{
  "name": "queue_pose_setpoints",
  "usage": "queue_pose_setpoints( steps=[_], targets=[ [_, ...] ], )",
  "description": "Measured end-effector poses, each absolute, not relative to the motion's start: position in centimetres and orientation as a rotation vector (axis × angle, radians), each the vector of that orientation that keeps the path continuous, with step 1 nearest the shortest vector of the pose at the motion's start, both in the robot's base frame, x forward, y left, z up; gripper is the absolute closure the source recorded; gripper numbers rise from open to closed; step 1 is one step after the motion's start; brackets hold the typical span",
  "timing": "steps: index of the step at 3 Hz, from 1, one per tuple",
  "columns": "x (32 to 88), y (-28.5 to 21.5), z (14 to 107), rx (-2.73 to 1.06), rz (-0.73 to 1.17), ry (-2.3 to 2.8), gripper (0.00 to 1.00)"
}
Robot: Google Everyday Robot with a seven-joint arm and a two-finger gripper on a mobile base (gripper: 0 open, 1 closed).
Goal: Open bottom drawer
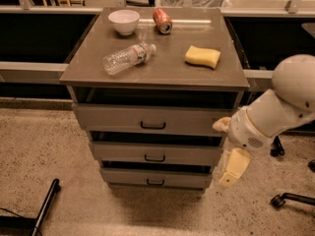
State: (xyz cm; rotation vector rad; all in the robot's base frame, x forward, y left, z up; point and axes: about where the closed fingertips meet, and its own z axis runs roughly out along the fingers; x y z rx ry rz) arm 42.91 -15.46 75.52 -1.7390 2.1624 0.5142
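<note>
ROBOT LINES UP ON LOWEST DRAWER: The gripper (233, 167) hangs pointing down just off the right front corner of the cabinet (172, 75), level with its lower drawers. It is apparently staged there to swing in low. It is spread wide open. The bottom drawer (123, 177), the lowest front of the cabinet, appears shut, its black pull (155, 182) untouched at centre. On the cabinet top, a bowl (123, 21), can (162, 20), toppled bottle (128, 58) and sponge (202, 56) lie well clear of the arm's likely path.
</note>
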Motion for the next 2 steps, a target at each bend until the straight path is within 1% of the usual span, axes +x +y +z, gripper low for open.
queue_pose_setpoints(
  steps=[1,2],
  targets=[
    [43.0,-15.3,75.5,-1.732,0.522,2.150,0.00],
    [41.2,-14.4,71.6,-1.732,0.602,2.109,0.00]
  ],
)
